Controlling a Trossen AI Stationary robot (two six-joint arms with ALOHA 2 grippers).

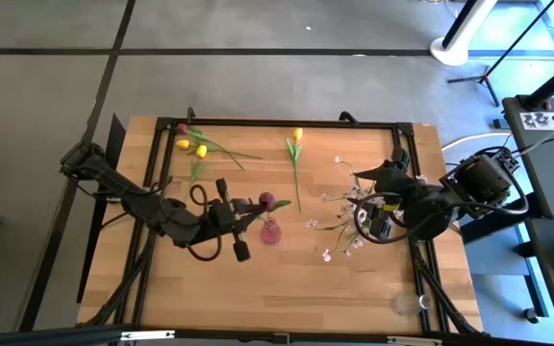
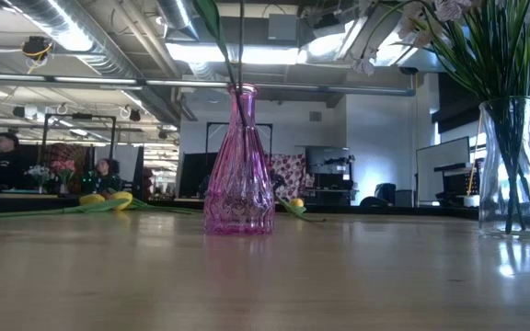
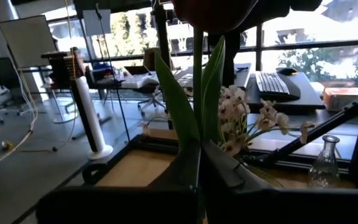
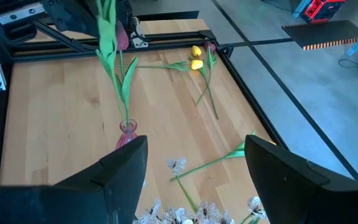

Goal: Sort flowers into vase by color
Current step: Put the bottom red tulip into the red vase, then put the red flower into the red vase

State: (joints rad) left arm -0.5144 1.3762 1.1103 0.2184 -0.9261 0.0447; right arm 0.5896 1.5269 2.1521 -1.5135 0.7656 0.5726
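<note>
My left gripper (image 1: 251, 207) is shut on a dark red tulip (image 1: 267, 200) directly above the pink glass vase (image 1: 271, 232). The tulip's stem (image 2: 242, 46) runs down into the vase's neck (image 2: 239, 92). My right gripper (image 1: 371, 204) hovers open over the white-pink sprays (image 1: 346, 207), which stand in a clear vase (image 2: 512, 170). The right wrist view shows their blossoms (image 4: 179, 214) below the open fingers. Two yellow tulips (image 1: 192, 147) and another dark red one (image 1: 183, 128) lie at the far left. A single yellow tulip (image 1: 296, 135) lies at the far middle. My left gripper pinches the dark red tulip's stem (image 3: 197, 146) between its two shut fingers, well below the flower head (image 3: 213, 12), at the base of the leaves. The fingers come level from the table's left, across the stem. The tulip stands upright with its lower end inside the pink vase (image 4: 127, 132).
A second clear vase (image 1: 409, 304) stands near the table's near right corner. A black frame (image 1: 287, 122) runs along the table's edges. Bare wood lies between the pink vase and the near edge (image 1: 277, 298). People sit in the room beyond (image 2: 3, 156).
</note>
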